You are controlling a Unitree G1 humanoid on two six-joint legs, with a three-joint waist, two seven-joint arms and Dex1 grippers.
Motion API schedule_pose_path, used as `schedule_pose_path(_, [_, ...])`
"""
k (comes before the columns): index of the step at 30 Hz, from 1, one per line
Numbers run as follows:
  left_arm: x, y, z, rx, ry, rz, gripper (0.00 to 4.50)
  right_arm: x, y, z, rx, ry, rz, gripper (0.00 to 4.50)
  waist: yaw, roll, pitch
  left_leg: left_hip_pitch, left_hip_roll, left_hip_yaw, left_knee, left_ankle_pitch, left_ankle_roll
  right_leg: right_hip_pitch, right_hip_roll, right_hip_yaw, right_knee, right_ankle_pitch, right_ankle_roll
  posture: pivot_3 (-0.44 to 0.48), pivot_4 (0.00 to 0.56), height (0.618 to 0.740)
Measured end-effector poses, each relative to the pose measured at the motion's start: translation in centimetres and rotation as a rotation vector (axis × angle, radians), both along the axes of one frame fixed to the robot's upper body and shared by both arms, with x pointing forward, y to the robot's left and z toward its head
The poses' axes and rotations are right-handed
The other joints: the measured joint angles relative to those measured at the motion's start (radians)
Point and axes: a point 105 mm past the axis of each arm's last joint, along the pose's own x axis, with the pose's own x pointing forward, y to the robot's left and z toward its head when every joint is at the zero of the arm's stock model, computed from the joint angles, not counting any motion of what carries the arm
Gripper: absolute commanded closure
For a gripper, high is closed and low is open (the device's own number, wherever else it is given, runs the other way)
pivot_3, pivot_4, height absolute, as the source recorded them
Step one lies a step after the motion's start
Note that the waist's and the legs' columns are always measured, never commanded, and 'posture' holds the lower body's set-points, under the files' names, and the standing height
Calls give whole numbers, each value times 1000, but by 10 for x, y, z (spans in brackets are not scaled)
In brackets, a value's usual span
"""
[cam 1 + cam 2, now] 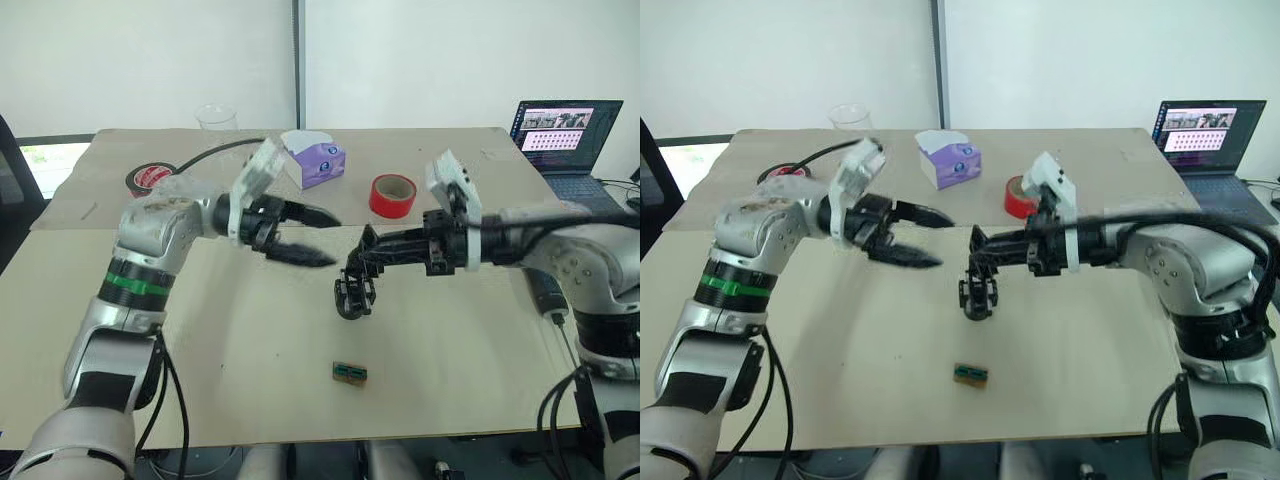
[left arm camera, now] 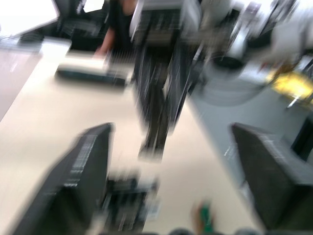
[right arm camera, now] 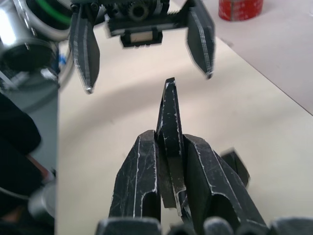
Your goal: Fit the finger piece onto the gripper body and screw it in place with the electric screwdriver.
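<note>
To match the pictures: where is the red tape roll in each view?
Left eye view: red tape roll at the table's far side.
Right eye view: same spot, partly behind the right arm.
Left wrist view: too blurred to tell.
Right wrist view: beyond the left gripper.
Shared landmark: the left gripper.

Left gripper (image 1: 308, 237) spread open, right gripper (image 1: 366, 250) clamping gripper body (image 1: 353, 295) above table (image 1: 250, 370)

Both arms raised above table (image 1: 470, 360), forearms level, grippers facing each other, apart. Left gripper (image 1: 318, 236) fingers spread wide, nothing between. Right gripper (image 1: 365, 255) fingers clamped on gripper body (image 1: 353, 295), its finger pointing at left gripper
</note>
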Motion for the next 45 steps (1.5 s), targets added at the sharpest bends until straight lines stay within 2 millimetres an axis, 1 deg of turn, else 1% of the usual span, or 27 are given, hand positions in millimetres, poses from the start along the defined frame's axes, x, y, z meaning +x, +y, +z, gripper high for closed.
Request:
schedule_pose_path(3, [5,12,-39,105,-54,48,0,-3,-8,-11,-32,-36,-2,4162,1,0,0,-1,0,0,1,0,0,0,-1,0,0,0,0,0,150,740])
schedule_pose_path(6, [6,13,-66,146,-79,91,0,-10,-10,-19,-57,-67,25,4163,8,0,0,0,1,0,1,0,0,1,-1,0,-1,0,0,0,150,740])
schedule_pose_path(8, [4,10,-85,146,-66,116,0,-13,-13,-25,-65,-62,28,4163,12,0,0,-1,1,0,1,0,0,1,-2,0,0,0,1,0,150,740])
schedule_pose_path(9, [2,6,-95,142,-59,122,0,-14,-14,-28,-66,-55,23,4163,13,0,0,-1,1,0,2,0,0,1,-2,0,0,0,1,0,150,740])
schedule_pose_path(11, [2,-3,-103,133,-66,135,0,-13,-15,-28,-65,-60,17,4163,17,0,0,-1,1,0,2,0,0,1,-2,0,0,0,1,0,150,740])
schedule_pose_path(14, [11,-22,-112,90,-96,209,0,-13,-19,-26,-57,-80,1,4163,26,0,0,1,1,-1,2,0,0,2,-2,-1,0,0,1,0,150,740])
schedule_pose_path(16, [17,-37,-123,56,-75,270,0,-14,-20,-28,-56,-81,-8,4163,27,0,0,0,0,-1,3,0,0,2,-2,-1,0,0,1,0,150,740])
schedule_pose_path(18, [19,-45,-132,50,-49,300,0,-15,-20,-28,-59,-85,-9,4163,25,0,0,0,0,-1,3,0,0,2,-2,-1,0,0,1,0,150,740])
schedule_pose_path(21, [17,-53,-136,41,-58,292,0,-13,-21,-28,-63,-95,-27,4163,19,0,0,0,0,-1,2,0,0,2,-2,0,0,0,1,0,150,740])
schedule_pose_path(24, [16,-66,-139,13,-60,294,0,-11,-21,-28,-61,-99,-45,4163,24,0,0,0,1,-1,2,0,0,2,-2,0,0,1,1,0,150,740])
schedule_pose_path(26, [18,-70,-142,2,-64,310,514,-12,-23,-32,-60,-88,-53,4163,25,0,0,0,0,-1,2,0,0,2,-3,0,0,1,1,0,150,740])
schedule_pose_path(27, [19,-71,-143,1,-73,313,849,-12,-24,-35,-59,-82,-57,4163,26,0,0,0,0,-1,2,0,0,2,-3,0,-1,1,1,0,150,740])
schedule_pose_path(29, [19,-70,-145,9,-105,302,1823,-13,-25,-38,-58,-74,-62,4163,25,0,0,0,0,-1,2,0,0,2,-3,0,0,1,1,0,150,740])
schedule_pose_path(30, [20,-70,-145,8,-118,294,2224,-13,-24,-38,-54,-82,-61,4163,25,0,0,0,0,-1,2,0,0,2,-3,0,0,1,1,0,150,740])
schedule_pose_path(34, [20,-69,-145,25,-137,232,2209,-16,-12,-29,23,-156,12,4163,24,0,0,1,0,-1,2,0,0,2,-2,-1,-1,1,1,0,150,740])
schedule_pose_path(37, [19,-68,-145,32,-137,174,2209,-17,-5,-28,61,-199,62,4163,24,0,0,0,-1,-1,2,0,1,2,-2,-1,-1,1,1,0,150,740])
schedule_pose_path(39, [18,-68,-146,37,-137,138,2209,-15,-2,-33,71,-201,81,4163,23,0,0,0,-1,0,2,0,1,2,-2,-1,-1,1,1,0,150,740])
schedule_pose_path(43, [20,-68,-145,44,-142,119,2209,-10,6,-47,89,-177,111,4163,23,0,0,1,-1,0,3,0,1,3,-1,-1,0,1,1,0,150,740])
schedule_pose_path(45, [20,-69,-145,41,-146,115,2209,-7,8,-52,85,-171,112,4163,23,0,0,1,-1,-1,3,0,1,3,-1,-1,0,1,1,0,150,740])
